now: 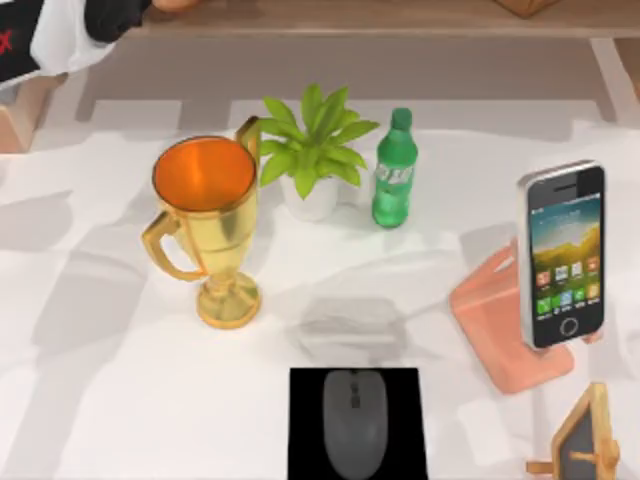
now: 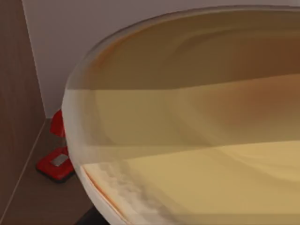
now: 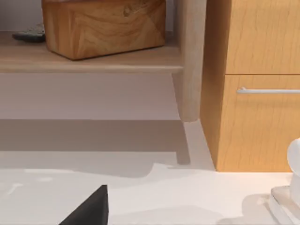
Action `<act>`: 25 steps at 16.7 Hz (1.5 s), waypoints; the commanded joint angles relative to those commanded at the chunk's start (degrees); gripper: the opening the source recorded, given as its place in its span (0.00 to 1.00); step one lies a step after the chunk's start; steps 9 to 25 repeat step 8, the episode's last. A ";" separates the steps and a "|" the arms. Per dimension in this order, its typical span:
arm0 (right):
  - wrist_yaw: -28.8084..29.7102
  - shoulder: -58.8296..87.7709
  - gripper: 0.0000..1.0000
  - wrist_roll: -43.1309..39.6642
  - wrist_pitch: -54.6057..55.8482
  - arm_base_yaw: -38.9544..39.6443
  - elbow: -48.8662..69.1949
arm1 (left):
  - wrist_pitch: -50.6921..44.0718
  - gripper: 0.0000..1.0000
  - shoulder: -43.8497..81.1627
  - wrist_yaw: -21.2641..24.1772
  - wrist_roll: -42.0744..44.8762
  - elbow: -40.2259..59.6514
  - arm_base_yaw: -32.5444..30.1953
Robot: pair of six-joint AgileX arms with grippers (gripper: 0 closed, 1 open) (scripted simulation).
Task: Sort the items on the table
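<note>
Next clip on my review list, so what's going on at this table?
Nothing on the white table is being handled. A dark grey computer mouse sits on a black mat at the near edge, a silver-edged smartphone leans on a salmon-pink stand at the right, and a gold trophy-style cup with an orange inside stands at the left. The left arm is at the top-left corner.

Mouse (image 1: 354,422) sits on black mat (image 1: 305,420); smartphone (image 1: 564,255) leans on pink stand (image 1: 505,335).
</note>
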 joint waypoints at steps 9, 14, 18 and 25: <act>0.00 0.00 1.00 0.00 0.00 0.00 0.00 | 0.00 1.00 0.00 0.00 0.00 0.00 0.00; 0.00 0.00 1.00 0.00 0.00 0.00 0.00 | 0.00 1.00 0.00 0.00 0.00 0.00 0.00; 0.00 0.00 1.00 0.00 0.00 0.00 0.00 | 0.00 1.00 0.00 0.00 0.00 0.00 0.00; 0.00 0.00 1.00 0.00 0.00 0.00 0.00 | 0.00 1.00 0.00 0.00 0.00 0.00 0.00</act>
